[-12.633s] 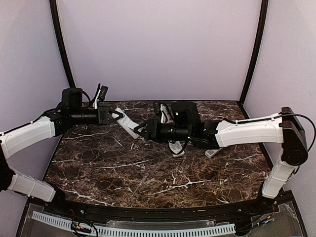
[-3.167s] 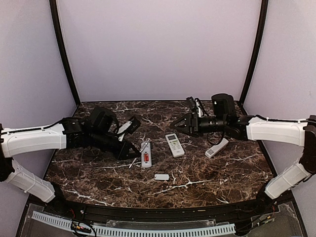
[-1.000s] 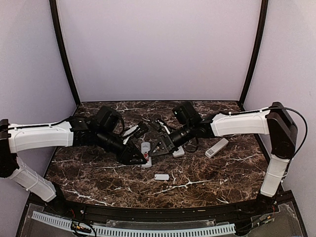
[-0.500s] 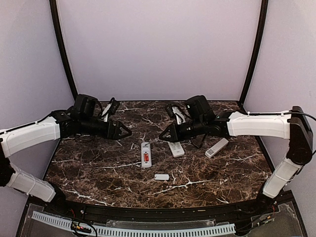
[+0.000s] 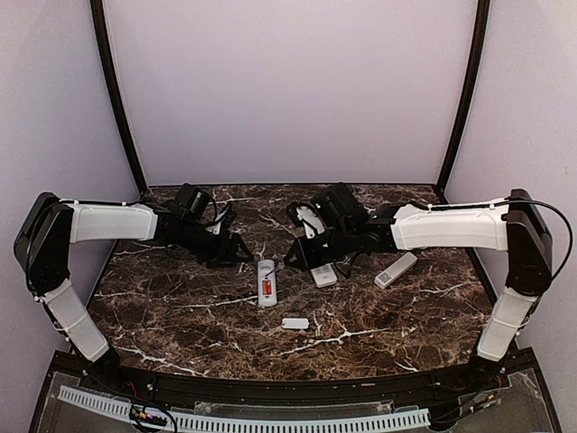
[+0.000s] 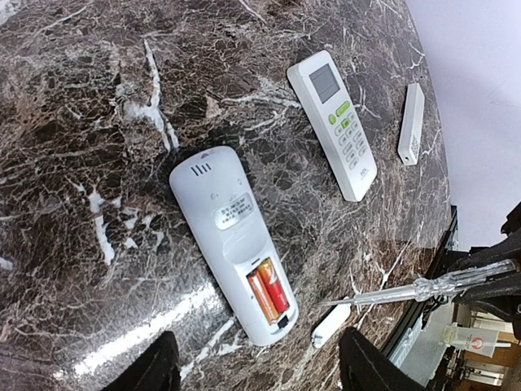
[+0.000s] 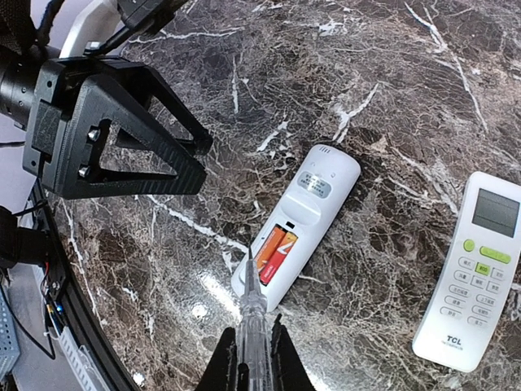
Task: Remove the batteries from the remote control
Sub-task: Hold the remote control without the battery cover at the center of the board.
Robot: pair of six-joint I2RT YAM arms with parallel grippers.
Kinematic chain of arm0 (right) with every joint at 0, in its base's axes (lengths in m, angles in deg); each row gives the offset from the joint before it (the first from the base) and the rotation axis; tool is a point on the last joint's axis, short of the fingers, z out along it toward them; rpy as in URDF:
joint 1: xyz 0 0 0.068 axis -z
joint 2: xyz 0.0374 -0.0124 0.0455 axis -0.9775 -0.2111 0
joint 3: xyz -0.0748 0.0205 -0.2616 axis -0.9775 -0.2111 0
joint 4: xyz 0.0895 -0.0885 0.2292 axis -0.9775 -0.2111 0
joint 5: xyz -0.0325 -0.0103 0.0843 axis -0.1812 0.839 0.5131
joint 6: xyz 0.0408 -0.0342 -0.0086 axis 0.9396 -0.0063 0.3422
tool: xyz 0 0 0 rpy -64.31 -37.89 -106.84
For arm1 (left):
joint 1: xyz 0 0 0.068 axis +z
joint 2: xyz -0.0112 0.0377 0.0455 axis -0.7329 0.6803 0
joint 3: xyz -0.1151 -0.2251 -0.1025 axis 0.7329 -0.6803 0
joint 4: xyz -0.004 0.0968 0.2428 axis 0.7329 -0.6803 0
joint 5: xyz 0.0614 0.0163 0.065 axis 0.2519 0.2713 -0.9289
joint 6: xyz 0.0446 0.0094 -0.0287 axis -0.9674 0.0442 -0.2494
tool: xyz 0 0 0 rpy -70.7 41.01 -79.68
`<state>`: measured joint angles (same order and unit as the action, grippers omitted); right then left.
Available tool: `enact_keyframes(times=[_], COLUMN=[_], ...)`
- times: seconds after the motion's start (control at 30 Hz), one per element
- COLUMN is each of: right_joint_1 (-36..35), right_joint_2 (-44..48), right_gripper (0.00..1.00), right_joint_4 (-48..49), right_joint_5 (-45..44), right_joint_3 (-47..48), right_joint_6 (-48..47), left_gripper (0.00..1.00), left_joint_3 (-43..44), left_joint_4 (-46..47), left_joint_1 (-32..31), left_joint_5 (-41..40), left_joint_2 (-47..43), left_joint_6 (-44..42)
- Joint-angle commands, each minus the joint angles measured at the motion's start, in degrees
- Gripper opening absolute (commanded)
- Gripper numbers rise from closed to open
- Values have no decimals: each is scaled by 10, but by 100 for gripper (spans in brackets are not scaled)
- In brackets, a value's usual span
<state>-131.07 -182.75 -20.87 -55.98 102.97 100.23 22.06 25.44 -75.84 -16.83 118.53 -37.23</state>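
Orange batteries lie exposed in remote | right gripper clamps screwdriver above remote, likely to pry | left gripper apart beside remote

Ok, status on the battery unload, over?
Left gripper jaws open, empty. Right gripper shut on screwdriver. Two batteries seated in face-down remote, cover off. Nothing blocking them.
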Motion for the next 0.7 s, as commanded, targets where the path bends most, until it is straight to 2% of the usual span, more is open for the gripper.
enact_keyframes(times=[0.0,0.67], right_joint_1=[-11,-50], right_joint_2=[-18,-92], right_gripper=[0,0], right_joint_4=[-26,-147], right_joint_5=[-23,-103], right_joint_3=[31,128], right_joint_6=[-12,36], left_gripper=[65,42], left_joint_3=[31,50], left_joint_4=[-6,-1], left_joint_1=[-4,-43], left_joint_5=[26,56], left_joint_2=[33,124], left_joint_6=[6,15])
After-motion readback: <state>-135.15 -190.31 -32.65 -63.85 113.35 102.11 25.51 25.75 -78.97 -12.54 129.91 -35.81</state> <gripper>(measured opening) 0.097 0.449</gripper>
